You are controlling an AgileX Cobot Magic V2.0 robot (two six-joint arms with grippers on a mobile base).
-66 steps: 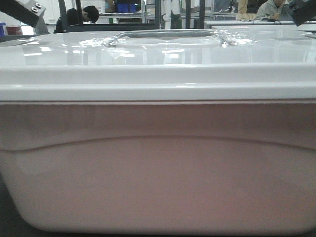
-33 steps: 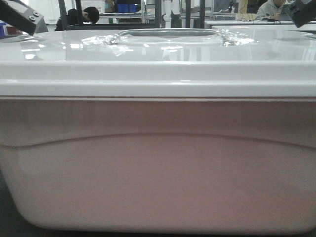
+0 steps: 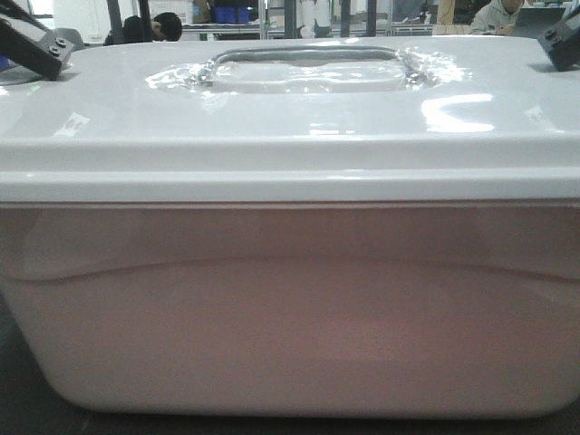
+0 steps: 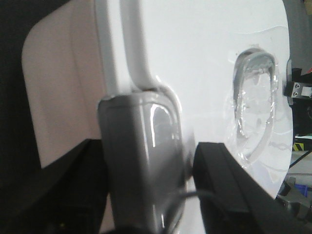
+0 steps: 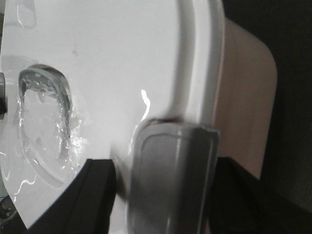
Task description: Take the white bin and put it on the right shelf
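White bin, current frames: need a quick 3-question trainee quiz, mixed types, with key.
1. True or false: the white bin has its lid off.
2. In the left wrist view, what sits between the fingers of the left gripper? A) a grey latch on the bin's end B) a blue crate C) nothing
3. Fill in: the lid's recessed centre holds a grey ____.
Key: 1 false; 2 A; 3 handle.
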